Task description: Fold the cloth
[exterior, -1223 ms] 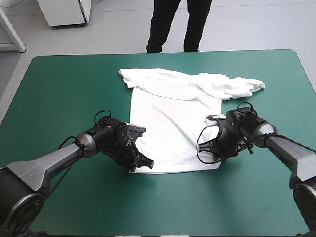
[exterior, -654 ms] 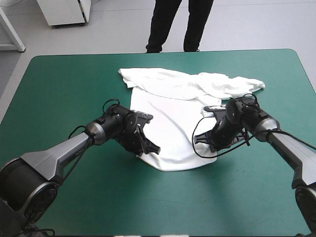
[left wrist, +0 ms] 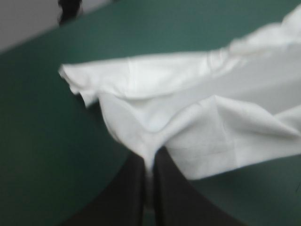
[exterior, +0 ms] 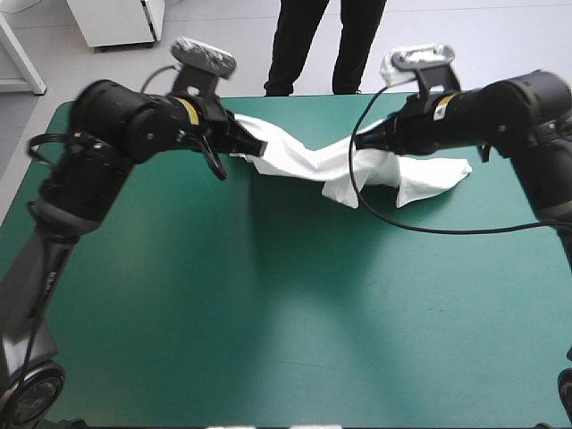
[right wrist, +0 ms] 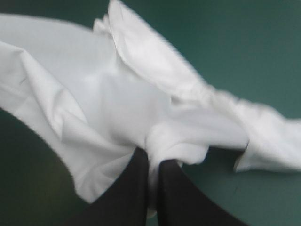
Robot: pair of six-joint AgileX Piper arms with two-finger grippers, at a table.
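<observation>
Hanging in the air between two robot arms, a white T-shirt (exterior: 304, 165) sags like a slack rope over the far part of the teal-green surface (exterior: 268, 295). The left end effector (exterior: 255, 143) grips one end of the cloth toward the far left of the surface. The right end effector (exterior: 371, 141) grips it further to the right, and the two are well apart. Both arms are held high above the surface, and the cloth casts a soft shadow on the cover below. In the left wrist view, the black fingers (left wrist: 134, 188) are pressed almost together, meeting in a narrow point with a pinch of white fabric caught between them. The rest of the shirt spreads ahead of them in wrinkled folds. The right wrist view shows the same kind of grasp, two fingers nearly touching with a bunched fold of the shirt squeezed between their tips. Beyond the right end effector, a loose part of the shirt droops toward the far right of the surface, and it is not clear whether it touches the cover. The near half of the surface is bare teal-green.
</observation>
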